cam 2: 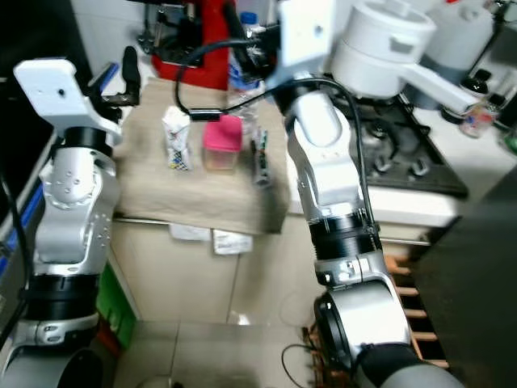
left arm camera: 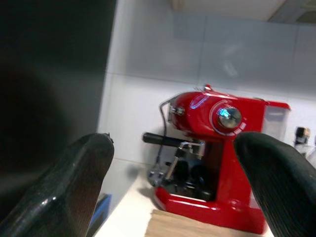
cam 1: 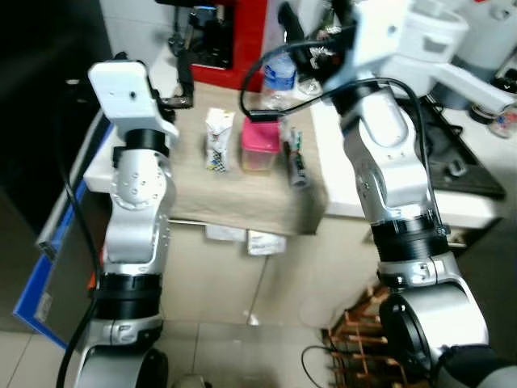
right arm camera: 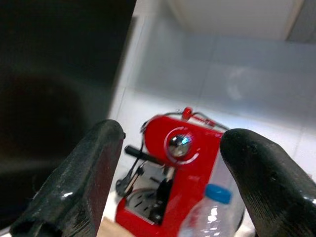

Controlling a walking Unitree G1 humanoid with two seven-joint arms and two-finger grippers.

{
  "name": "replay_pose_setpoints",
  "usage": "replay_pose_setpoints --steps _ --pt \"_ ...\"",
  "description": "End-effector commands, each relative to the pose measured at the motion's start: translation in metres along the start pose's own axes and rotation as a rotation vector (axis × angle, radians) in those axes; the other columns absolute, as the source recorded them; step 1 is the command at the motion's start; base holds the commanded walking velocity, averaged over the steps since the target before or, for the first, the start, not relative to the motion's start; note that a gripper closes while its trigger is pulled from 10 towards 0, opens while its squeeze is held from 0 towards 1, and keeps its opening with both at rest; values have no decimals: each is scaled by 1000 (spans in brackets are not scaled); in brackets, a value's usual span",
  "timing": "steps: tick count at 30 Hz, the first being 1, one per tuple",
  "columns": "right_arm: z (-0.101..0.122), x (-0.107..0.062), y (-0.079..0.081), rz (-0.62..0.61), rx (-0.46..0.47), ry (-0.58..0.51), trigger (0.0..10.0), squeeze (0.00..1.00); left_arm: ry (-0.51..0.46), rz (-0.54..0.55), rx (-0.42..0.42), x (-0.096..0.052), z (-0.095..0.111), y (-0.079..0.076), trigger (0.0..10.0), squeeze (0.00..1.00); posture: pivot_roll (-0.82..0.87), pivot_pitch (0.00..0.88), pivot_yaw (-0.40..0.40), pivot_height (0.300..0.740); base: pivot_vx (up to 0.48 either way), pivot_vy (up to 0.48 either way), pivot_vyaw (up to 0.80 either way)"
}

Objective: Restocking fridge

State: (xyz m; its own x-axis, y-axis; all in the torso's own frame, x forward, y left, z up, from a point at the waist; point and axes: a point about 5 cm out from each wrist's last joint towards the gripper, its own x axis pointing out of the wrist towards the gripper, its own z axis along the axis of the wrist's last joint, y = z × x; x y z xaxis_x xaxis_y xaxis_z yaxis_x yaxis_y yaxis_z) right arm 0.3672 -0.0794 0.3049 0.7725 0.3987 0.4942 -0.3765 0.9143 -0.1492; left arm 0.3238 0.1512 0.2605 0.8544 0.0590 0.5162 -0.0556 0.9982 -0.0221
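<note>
My bench (cam 1: pixel 242 202) is covered with a matte beige cloth that hangs over the front edge. On the cloth stand a small white carton (cam 1: pixel 218 139) with a creased, pinched top and, just beside it, a squat pink-lidded container (cam 1: pixel 261 144) with translucent walls. A clear plastic water bottle (cam 1: pixel 279 79) with a blue cap stands behind the container. A dark narrow item lies beside the container; I cannot identify it.

My left gripper (left arm camera: pixel 173 187) is raised over the bench's left end, its glossy black jaws spread wide and holding nothing. My right gripper (right arm camera: pixel 168 182) is raised near the bottle, jaws likewise spread and empty.

The wrist views show the glossy red espresso machine (left arm camera: pixel 217 153) against white wall tiles; the right eye view adds a black gas hob (cam 2: pixel 404 158) and a white cooker (cam 2: pixel 380 40).
</note>
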Motion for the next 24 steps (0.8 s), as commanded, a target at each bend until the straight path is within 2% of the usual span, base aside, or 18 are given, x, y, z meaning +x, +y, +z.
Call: replay_pose_setpoints --steps 1,2,4,8,14,20,24 --pt "-6 3 -16 -50 -5 41 10000 0 6 -72 13 -3 5 -10 10000 0 81 0 -113 740 0 0 0" --pt "-8 8 -17 -62 -31 62 10000 0 21 -96 29 -9 7 -7 10000 0 113 0 -125 740 0 0 0" --pt "-10 10 -18 -71 -52 76 10000 0 32 -91 38 -12 7 -3 10000 0 120 0 -126 740 0 0 0" --pt "-15 18 -21 -121 -114 110 10000 0 68 -55 75 -22 6 14 10000 0 167 0 -138 740 0 0 0" --pt "-28 23 -41 -290 -86 203 10000 0 90 -44 118 -29 12 22 10000 0 219 25 -156 740 0 0 0" --pt "-31 28 -41 -322 -83 223 10000 0 129 -25 146 -43 17 30 10000 0 268 58 -157 740 0 0 0" --pt "-33 28 -41 -336 -90 241 10000 0 137 -28 159 -48 20 32 10000 0 288 79 -149 740 0 0 0"
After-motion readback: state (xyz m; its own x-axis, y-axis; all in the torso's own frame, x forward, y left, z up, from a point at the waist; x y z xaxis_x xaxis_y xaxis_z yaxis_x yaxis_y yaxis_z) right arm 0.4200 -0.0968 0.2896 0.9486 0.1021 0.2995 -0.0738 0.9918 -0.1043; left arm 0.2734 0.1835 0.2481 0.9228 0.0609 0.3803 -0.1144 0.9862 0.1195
